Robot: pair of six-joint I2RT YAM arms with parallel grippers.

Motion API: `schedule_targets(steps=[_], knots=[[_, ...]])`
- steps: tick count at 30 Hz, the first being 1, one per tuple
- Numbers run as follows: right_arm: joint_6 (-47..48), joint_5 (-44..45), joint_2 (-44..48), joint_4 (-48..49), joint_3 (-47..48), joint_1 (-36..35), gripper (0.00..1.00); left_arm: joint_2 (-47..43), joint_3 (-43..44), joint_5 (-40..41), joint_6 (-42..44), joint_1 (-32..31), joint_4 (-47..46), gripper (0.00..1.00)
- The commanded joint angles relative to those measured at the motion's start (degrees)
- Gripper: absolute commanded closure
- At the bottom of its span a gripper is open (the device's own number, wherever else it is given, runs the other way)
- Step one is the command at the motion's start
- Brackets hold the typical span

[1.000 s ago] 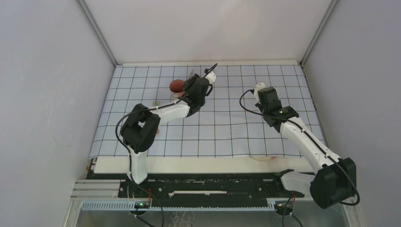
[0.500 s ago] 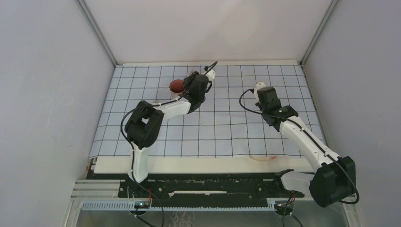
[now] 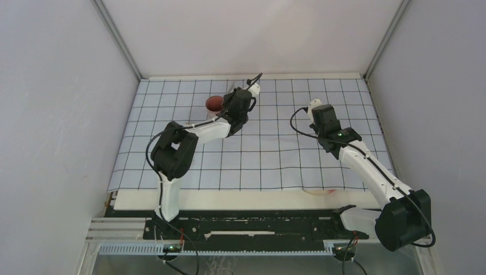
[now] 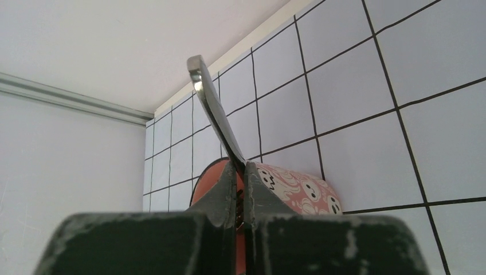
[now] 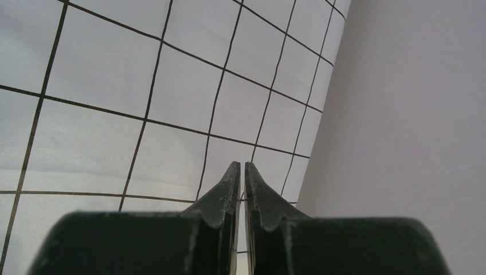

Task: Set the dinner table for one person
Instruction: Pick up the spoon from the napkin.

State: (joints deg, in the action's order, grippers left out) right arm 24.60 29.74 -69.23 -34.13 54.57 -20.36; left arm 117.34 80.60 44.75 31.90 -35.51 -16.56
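Clamped the left gripper (image 4: pixel 240 166) fully onto a thin metal utensil (image 4: pixel 212 103) by the red cup (image 4: pixel 292 186) at eleven o'clock on the gridded cloth (image 4: pixel 344 86), kept the right gripper (image 5: pixel 241 169) closed and empty at two o'clock, probably readying cutlery for the cream surface (image 3: pixel 229 199) beneath, bare along six o'clock.

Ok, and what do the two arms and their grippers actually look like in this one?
Both the left arm and right arm have white links with bulky black joints, and a thin black cable loops along each. The left gripper and right gripper have dark grey tapered fingers on a scuffed, blocky dark body.
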Motion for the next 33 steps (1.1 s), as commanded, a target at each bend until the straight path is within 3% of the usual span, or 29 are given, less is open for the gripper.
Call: schedule_targets(steps=[1,23,33], knots=[[0.0,0.7,0.2,1.7,2.4,-0.6,0.88,-1.4,3.1,1.2,1.0,0.4,-0.1,1.0],[-0.4,-0.2,-0.9,2.1,2.3,-0.4,0.88,-7.0,1.3,5.6,12.4,0.2,-8.7,1.0],[0.1,0.0,-1.0,2.2,2.4,-0.5,0.89,-10.6,2.4,6.2,11.5,-0.1,-5.1,1.0]])
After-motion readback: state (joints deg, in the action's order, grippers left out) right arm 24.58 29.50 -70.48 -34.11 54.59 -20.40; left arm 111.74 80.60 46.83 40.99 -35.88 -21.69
